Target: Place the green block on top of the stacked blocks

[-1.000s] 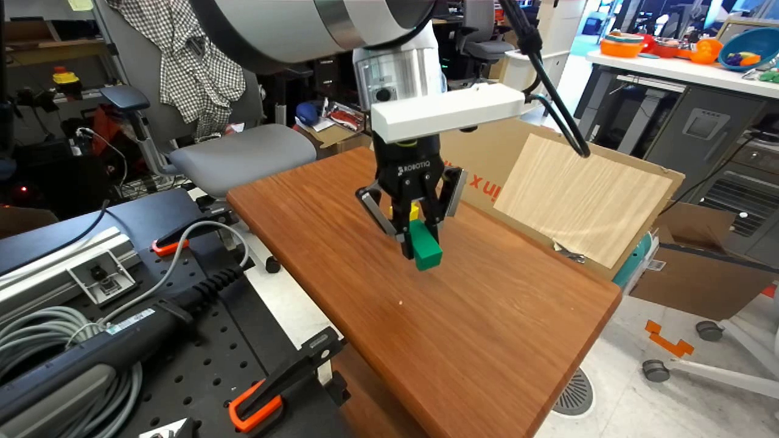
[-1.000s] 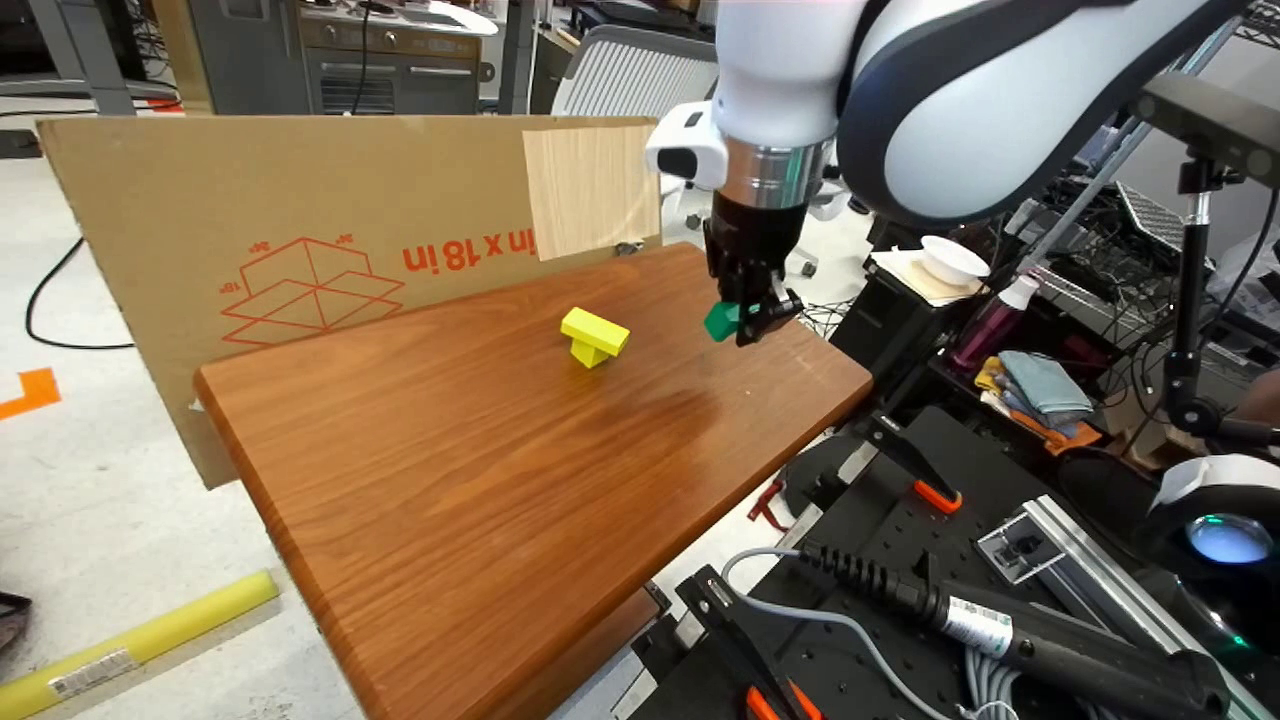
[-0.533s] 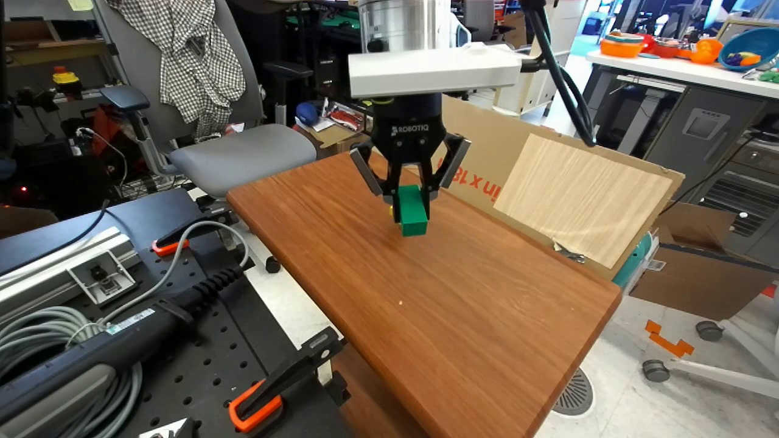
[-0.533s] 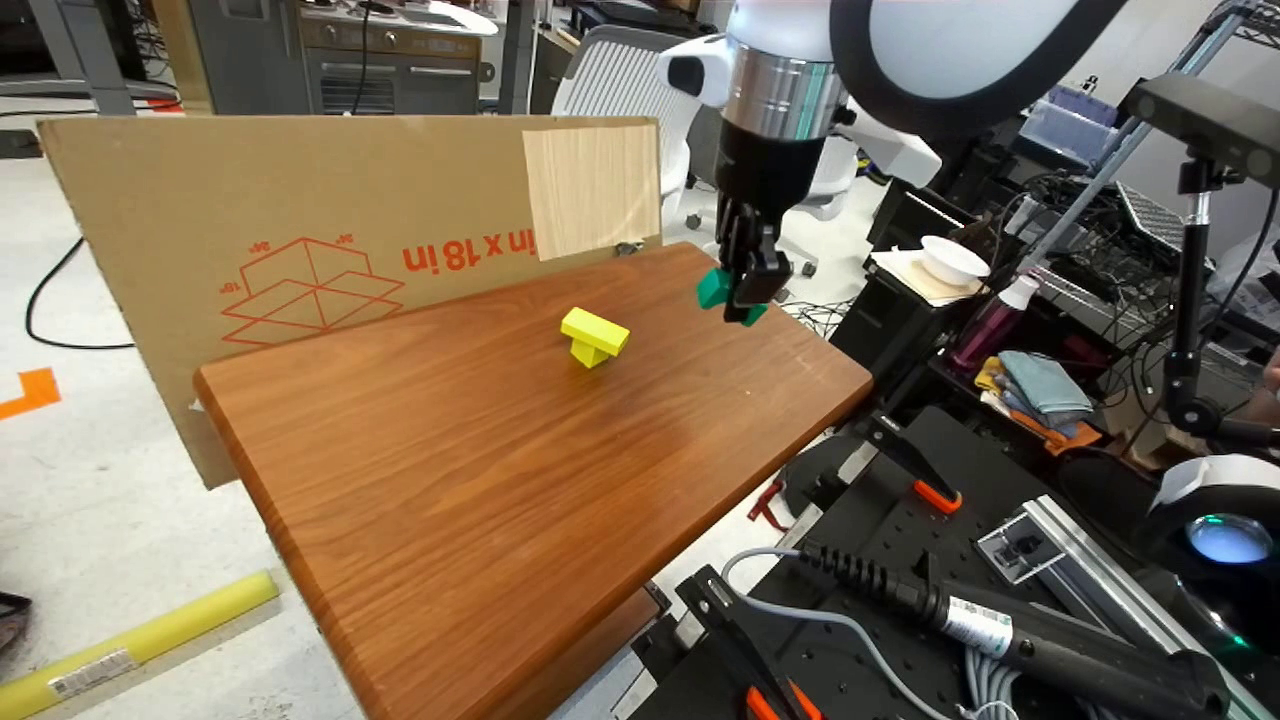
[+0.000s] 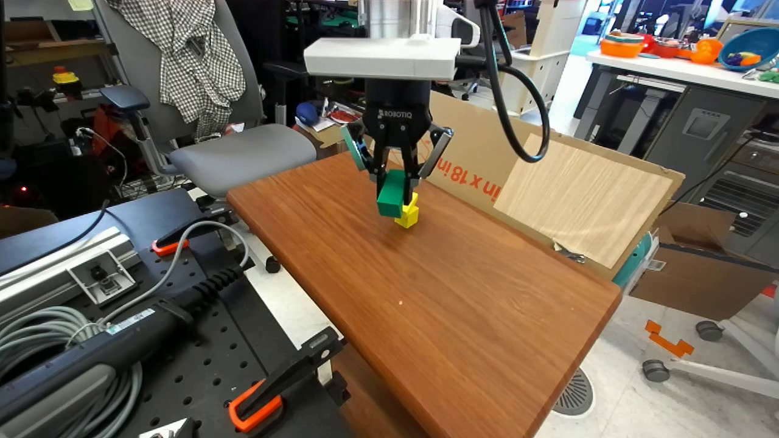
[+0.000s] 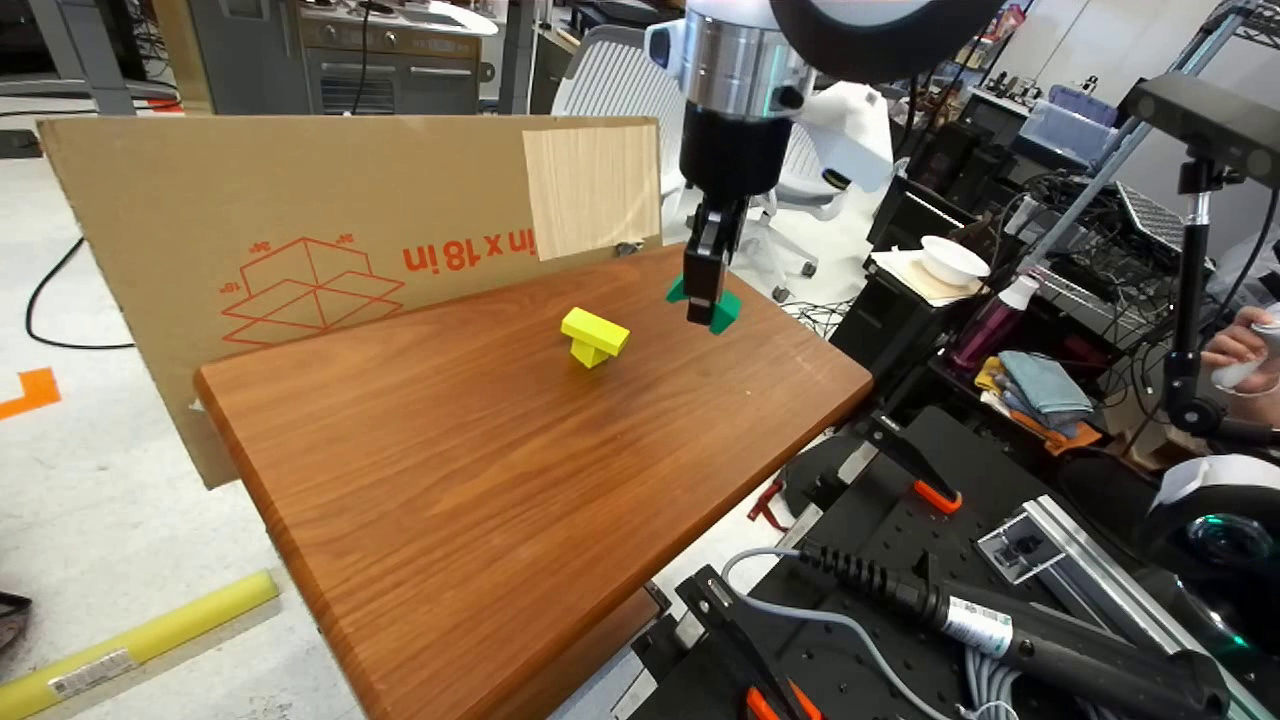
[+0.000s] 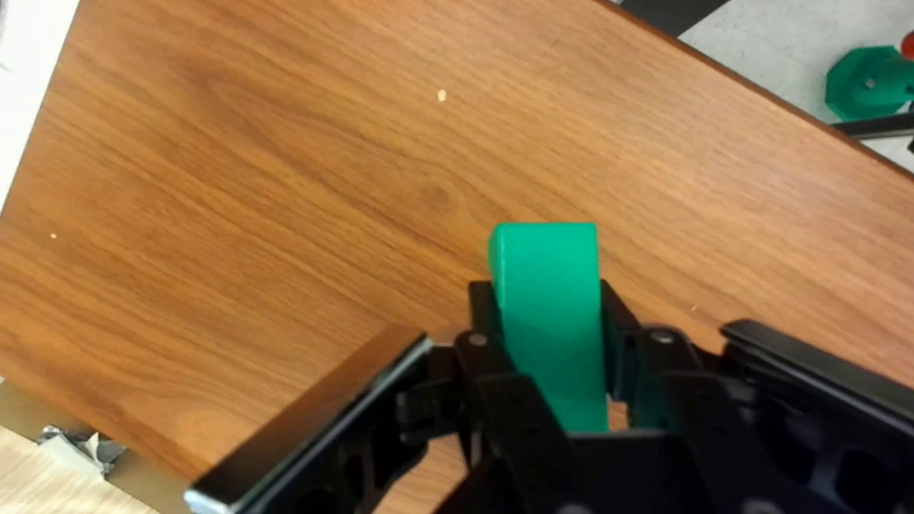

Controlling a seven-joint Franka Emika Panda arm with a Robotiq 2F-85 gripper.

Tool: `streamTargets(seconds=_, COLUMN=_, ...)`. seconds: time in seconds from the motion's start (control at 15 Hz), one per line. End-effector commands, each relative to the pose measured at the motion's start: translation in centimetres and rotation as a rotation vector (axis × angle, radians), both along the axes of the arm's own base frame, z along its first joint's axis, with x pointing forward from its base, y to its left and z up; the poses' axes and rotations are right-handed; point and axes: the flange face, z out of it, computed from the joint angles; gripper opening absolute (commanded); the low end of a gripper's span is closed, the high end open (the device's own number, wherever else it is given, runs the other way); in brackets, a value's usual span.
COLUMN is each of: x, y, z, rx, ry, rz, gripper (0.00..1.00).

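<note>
Pincer (image 7: 545, 300) holds the green block (image 5: 390, 201) snugly from both sides, and from where I stand both hang in the air over the wooden table (image 5: 475, 316). On it, apart from them, sit the yellow blocks (image 6: 598, 330), a long one lying across a shorter one. Cardboard (image 6: 450, 180) stands along the table's edge, and farther off a checked shirt (image 5: 188, 58) drapes over a gray chair (image 5: 243, 155).
</note>
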Motion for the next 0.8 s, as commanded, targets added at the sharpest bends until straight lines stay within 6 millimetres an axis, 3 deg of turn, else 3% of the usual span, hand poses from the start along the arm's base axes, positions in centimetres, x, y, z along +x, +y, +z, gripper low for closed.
streamTargets(seconds=0.0, x=2.4, y=0.8, z=0.2, rx=-0.004, ry=0.021, rz=-0.171, gripper=0.09)
streamTargets(seconds=0.73, x=8.5, y=2.4, z=-3.5, rx=-0.1, ry=0.073, rz=-0.386, gripper=0.09)
